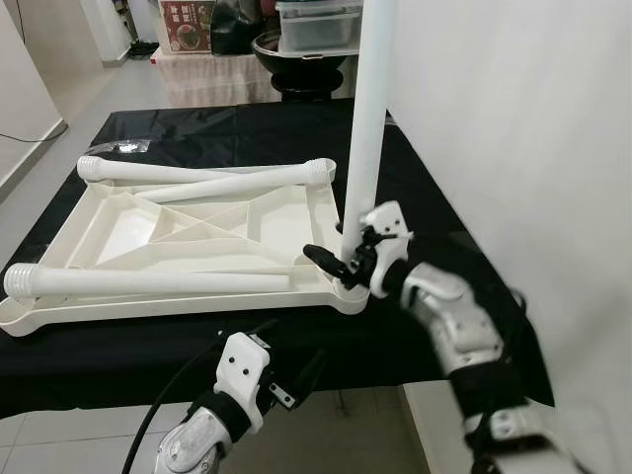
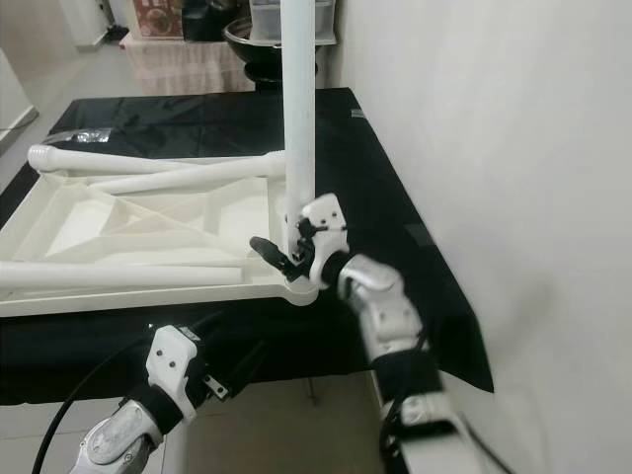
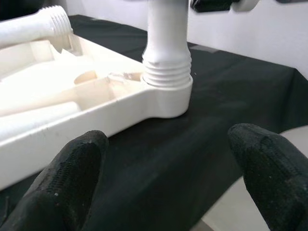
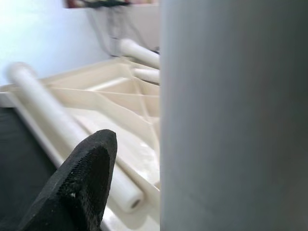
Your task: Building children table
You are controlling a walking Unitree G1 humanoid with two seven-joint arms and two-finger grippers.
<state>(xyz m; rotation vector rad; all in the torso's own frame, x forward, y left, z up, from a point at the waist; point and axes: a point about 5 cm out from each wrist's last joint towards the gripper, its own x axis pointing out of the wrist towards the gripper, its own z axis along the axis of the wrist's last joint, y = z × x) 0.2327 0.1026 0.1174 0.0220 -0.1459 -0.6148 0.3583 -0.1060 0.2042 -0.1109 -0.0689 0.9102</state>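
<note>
Right gripper [image 1: 341, 259] apparently around upright leg [image 1: 367, 128]; tabletop [image 1: 197, 232] upturned

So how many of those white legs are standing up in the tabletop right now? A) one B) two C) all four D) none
A: one upright leg stands in the corner socket of the upside-down tabletop, with the right tool at its base; the other legs lie flat on it.

tabletop [image 1: 197, 232]: smooth cream plastic | legs [image 1: 367, 128]: glossy plastic | cloth [image 1: 415, 197]: matt black
</note>
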